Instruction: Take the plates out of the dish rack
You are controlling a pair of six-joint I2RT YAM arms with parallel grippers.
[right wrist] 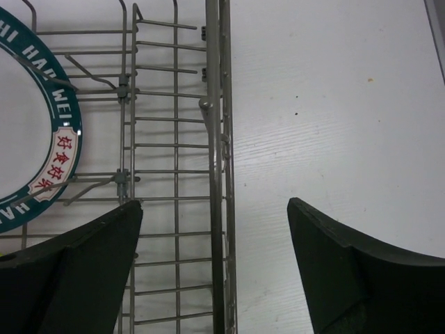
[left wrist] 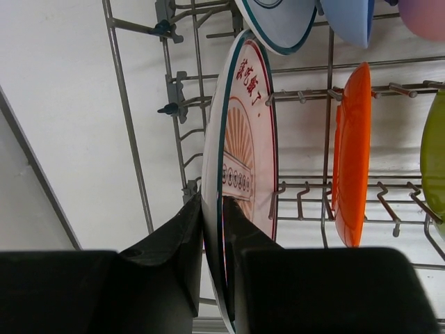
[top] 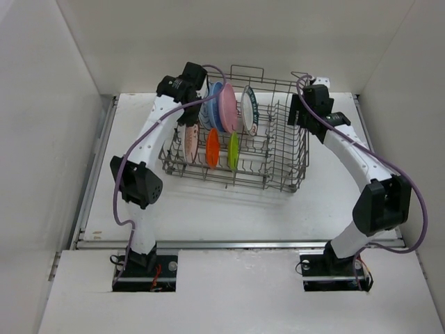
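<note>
The large grey wire dish rack (top: 281, 149) stands on the white table (top: 229, 216), in the middle and toward the far edge. The left gripper (left wrist: 212, 205) is clenched on the rim of a round white plate with a red-and-green edge and an orange sunburst pattern (left wrist: 243, 139). One black finger (left wrist: 184, 236) lies on each face of the plate. This plate stands on edge at the left end of the rack's near row, just beside the left wall. A small orange plate (left wrist: 351, 153) and a yellow-green plate (left wrist: 434, 153) stand upright to its right in the same row. A light blue plate (top: 214, 104), a pink plate (top: 228, 104) and a dark-green-rimmed white plate with red characters (right wrist: 28, 125) fill the far row. The right gripper (right wrist: 214, 203) is spread wide over the rack's right wall, grasping nothing.
</note>
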